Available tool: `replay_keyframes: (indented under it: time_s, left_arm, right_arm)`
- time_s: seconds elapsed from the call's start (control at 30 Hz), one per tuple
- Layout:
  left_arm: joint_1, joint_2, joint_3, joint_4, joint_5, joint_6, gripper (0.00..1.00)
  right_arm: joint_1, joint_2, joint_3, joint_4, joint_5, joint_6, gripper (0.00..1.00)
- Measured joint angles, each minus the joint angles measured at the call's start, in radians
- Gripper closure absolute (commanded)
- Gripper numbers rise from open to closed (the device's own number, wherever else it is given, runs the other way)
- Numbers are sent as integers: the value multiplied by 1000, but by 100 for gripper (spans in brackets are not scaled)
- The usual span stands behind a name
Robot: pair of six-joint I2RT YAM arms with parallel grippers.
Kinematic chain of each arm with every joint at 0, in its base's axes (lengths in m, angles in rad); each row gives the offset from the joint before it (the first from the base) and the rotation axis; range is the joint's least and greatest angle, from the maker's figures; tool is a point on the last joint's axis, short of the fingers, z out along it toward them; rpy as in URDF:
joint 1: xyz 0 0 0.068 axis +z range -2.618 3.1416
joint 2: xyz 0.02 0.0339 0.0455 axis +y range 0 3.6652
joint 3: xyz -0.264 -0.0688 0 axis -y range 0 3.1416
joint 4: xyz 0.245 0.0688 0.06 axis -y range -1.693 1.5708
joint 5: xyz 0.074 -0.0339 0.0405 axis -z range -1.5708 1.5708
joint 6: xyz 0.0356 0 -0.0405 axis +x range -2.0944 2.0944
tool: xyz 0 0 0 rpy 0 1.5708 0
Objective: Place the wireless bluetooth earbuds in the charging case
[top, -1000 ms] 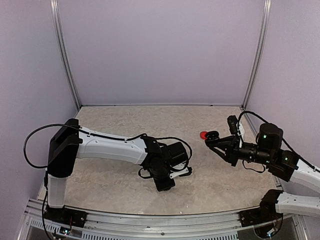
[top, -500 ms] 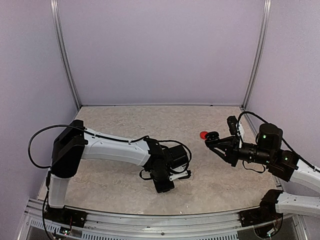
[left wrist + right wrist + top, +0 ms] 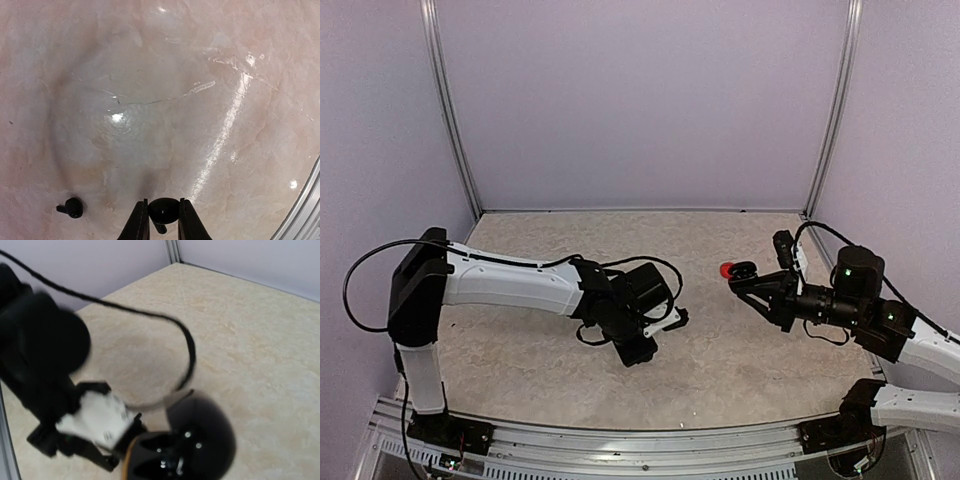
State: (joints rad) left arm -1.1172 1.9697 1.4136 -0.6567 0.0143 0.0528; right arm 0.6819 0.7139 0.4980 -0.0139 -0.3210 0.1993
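Note:
In the left wrist view my left gripper [image 3: 162, 201] is shut on a black earbud [image 3: 164, 211], its round body pinched between the fingertips and its short stem pointing down. A second black earbud [image 3: 74, 207] lies on the table to the left. In the top view the left gripper [image 3: 634, 352] points down at mid-table. My right gripper [image 3: 752, 283] is shut on the black charging case [image 3: 744, 271], held above the table at the right, with a red spot [image 3: 727, 270] at its left end. The case [image 3: 182, 450] is open, lid up.
The marbled beige table [image 3: 550, 350] has lilac walls on three sides. A metal rail [image 3: 300, 210] runs along the near edge, close to the left gripper. The left arm's black wrist [image 3: 40, 355] and its cable [image 3: 190, 350] lie ahead of the case.
The left jaws have drawn in on the black earbud, and the left arm has swung a little to the left. The right arm and the case have stayed still.

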Motion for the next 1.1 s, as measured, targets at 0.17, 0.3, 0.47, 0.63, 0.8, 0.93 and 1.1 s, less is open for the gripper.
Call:
replay_keyframes:
  time_s: [0.17,0.3,0.47,0.63,0.8,0.93,1.1]
  left_arm:
    - [19,-166,-72,138,-36,-32,88]
    - [21,-319,-142,304,-74,-63,87]
    - [10,-499,-239,525,-116,-76,87]
    - [-54,-605,-292,724,-154,-66,86]
    - [-127,-624,-321,882,-173,-23,86]
    - [-163,-623,-348,974,-172,7,86]
    - [-181,-603,-352,1073,-164,32,86]
  right_arm:
    - [0,26,0,65,-26,-8,95]
    - [-1,66,0,143,-69,-19,95]
    - [-3,116,0,262,-147,-19,95]
    - [-3,157,0,375,-229,-8,95]
    - [9,167,-11,478,-287,-4,95]
    - [34,167,-38,548,-308,-20,96]
    - [77,167,-60,621,-315,-50,97]
